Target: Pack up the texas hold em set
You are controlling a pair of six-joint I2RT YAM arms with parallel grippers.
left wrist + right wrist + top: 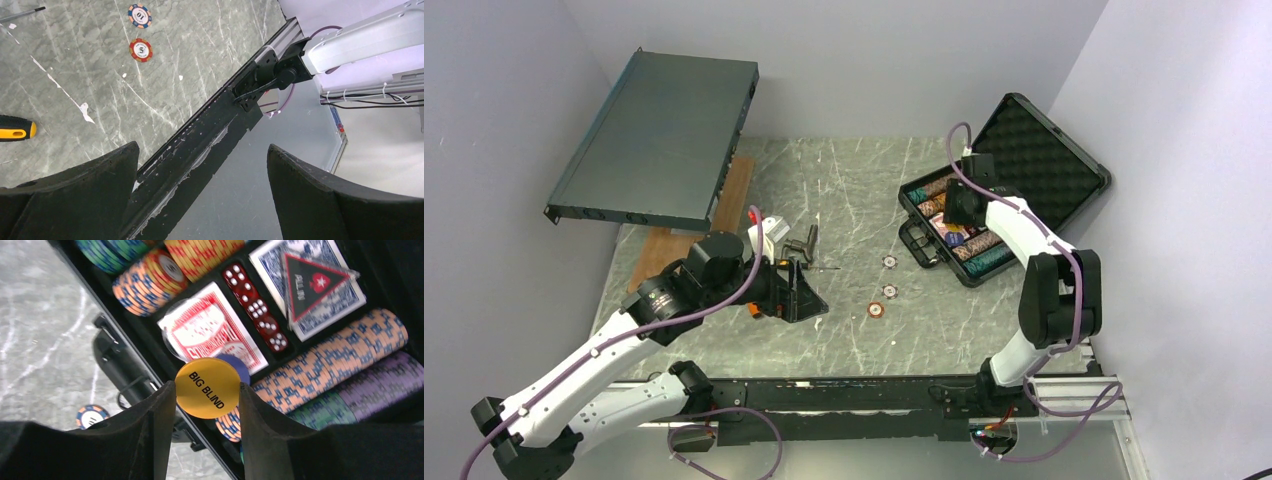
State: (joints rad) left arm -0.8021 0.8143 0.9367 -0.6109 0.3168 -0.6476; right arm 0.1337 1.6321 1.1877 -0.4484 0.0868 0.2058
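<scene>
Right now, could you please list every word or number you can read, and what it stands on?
"BIG BLIND": yellow disc in the right gripper
"ALL IN": triangular marker on blue deck
"10": blue-orange chip
"5": red chip
Print on red deck: too blurred

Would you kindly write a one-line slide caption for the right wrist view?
Right gripper grips the yellow BIG BLIND button above the red deck, dice and chip rows in the open case.
</scene>
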